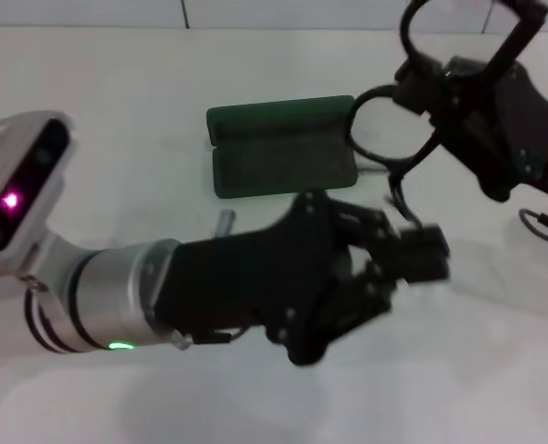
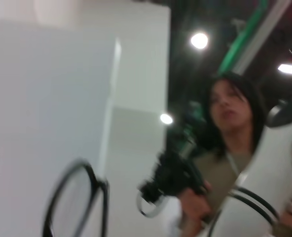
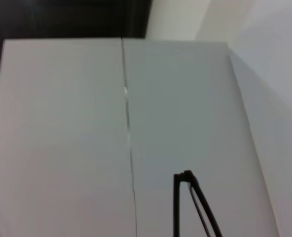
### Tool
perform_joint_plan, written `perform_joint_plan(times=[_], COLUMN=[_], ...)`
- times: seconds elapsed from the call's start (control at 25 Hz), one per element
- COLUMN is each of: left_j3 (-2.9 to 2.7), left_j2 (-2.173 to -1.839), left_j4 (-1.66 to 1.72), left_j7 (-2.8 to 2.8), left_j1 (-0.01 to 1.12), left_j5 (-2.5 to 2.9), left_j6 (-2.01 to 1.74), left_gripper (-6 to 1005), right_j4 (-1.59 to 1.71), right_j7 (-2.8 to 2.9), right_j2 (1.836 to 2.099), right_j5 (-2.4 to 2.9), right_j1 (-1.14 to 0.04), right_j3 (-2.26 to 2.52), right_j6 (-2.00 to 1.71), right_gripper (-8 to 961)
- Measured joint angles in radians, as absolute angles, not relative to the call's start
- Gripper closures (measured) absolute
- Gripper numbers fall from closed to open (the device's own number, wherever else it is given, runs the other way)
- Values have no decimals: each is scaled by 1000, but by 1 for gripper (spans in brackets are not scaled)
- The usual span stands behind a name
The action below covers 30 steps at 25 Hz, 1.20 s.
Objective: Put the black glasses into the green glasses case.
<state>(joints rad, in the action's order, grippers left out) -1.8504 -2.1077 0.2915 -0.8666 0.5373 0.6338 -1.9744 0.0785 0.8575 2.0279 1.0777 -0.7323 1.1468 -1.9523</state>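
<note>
The black glasses [image 1: 352, 128] hang in the air at the upper right, just right of the green glasses case [image 1: 283, 153]. The case lies open on the white table [image 1: 107, 102], showing its dark inside. My right gripper [image 1: 431, 88] is shut on the glasses' frame from the right. My left gripper [image 1: 413, 245] reaches in from the lower left and sits just under the glasses' lower end, in front of the case. One lens rim of the glasses [image 2: 105, 207] shows in the left wrist view. A thin temple arm of the glasses [image 3: 176, 207] shows in the right wrist view.
A small grey stub [image 1: 223, 220] sticks out from the left arm just in front of the case. A cable loop [image 1: 544, 225] hangs off the right arm. A person [image 2: 230, 128] stands beyond the table in the left wrist view.
</note>
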Motion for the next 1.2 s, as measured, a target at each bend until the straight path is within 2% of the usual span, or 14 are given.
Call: perform_joint_plan(times=[0.36, 1.2], left_j3=[-1848, -1851], left_j2=[-2106, -2106], left_j4=[287, 282], left_j7=[-865, -905], left_j1=[514, 516], left_j5=[563, 508], left_j6=[-1967, -1862], left_gripper=[917, 918], right_j4=[86, 132], right_j7=[869, 909], right_j2=[2028, 2028], right_j5=[1079, 1056], right_j1=[-699, -722], right_j3=[1169, 1300], right_j6=[-1906, -1840], right_gripper=[839, 836])
